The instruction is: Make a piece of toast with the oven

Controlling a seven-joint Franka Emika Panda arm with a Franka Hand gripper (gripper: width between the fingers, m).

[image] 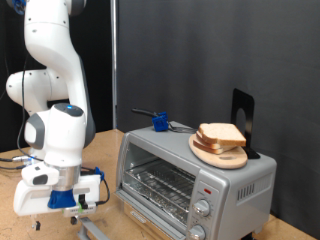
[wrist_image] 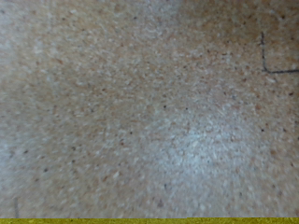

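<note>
The pincer (image: 88, 203), wide open, is being held low, well apart from the soft, light piece of toast (image: 221, 137); its crust edges are being recommended for gripping

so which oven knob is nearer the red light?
The upper knob on the oven, just below the red light; the lower knob sits at the frame's bottom edge.

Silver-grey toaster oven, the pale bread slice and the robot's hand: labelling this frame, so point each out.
Silver-grey toaster oven (image: 160, 180), exterior view, glass door.
Pale bread slice (image: 222, 135), exterior view, top face.
Hand (image: 62, 200), exterior view, blue-white body.
</note>
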